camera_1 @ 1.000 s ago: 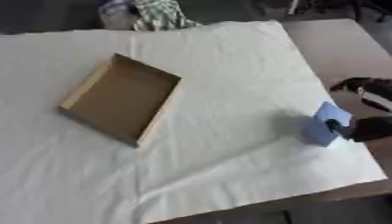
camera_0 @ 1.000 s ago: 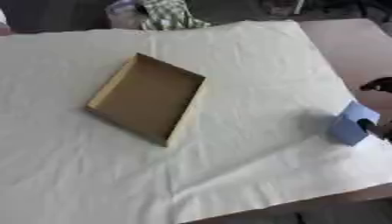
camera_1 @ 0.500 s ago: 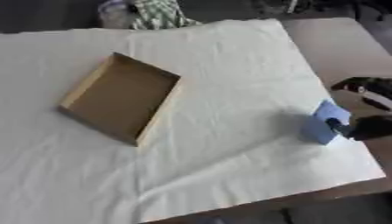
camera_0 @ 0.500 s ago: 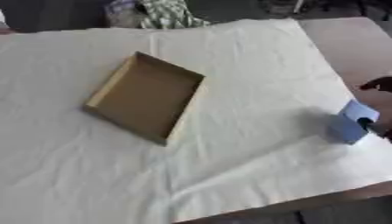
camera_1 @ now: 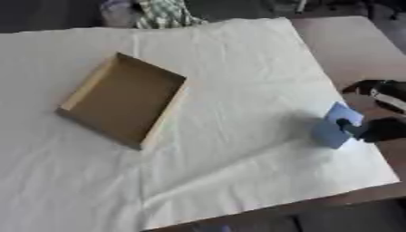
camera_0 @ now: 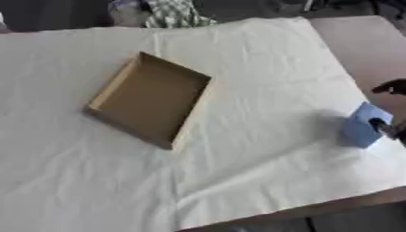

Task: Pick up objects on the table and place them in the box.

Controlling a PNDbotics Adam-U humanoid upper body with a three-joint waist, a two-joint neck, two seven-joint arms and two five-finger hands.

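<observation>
A shallow brown cardboard box [camera_0: 151, 99] lies open on the white cloth, left of centre, with nothing inside. A small light-blue block [camera_1: 334, 125] stands near the cloth's right edge. My right hand [camera_1: 382, 127] comes in from the right edge; its dark fingers are curled against the block's right side. Most of that hand is cut off by the picture's edge. My left hand shows in neither view.
The white cloth [camera_0: 238, 149] covers most of a brown table [camera_0: 364, 50], whose bare top shows at the far right. A bundle of checked fabric [camera_0: 174, 11] lies beyond the far edge. The table's front edge runs along the bottom right.
The block and my right hand have stayed in nearly the same place at the right edge. The box has not moved.
</observation>
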